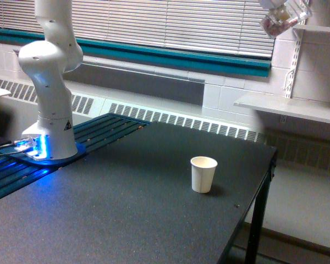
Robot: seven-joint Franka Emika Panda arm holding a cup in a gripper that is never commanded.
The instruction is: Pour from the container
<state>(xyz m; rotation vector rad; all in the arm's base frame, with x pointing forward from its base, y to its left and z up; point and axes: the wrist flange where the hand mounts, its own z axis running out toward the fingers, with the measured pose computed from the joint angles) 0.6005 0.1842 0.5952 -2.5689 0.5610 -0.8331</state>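
Dark table (126, 209), arm base (49, 137) bolted at the exterior view's left. Cream paper cup (203, 174) stands upright on the table near its right edge, open mouth up. Container (283, 19) is at top right of frame, well above and to the right of the paper cup, tilted, brownish-pink bits visible through the wall. Gripper (280, 5) is mostly cut off by the frame edge; cannot tell its finger state, though the container hangs under it. Judgement: thin clear plastic, light, flexes and cracks under squeeze, slick. Hold mid-wall, modest force, rim kept free for pouring.
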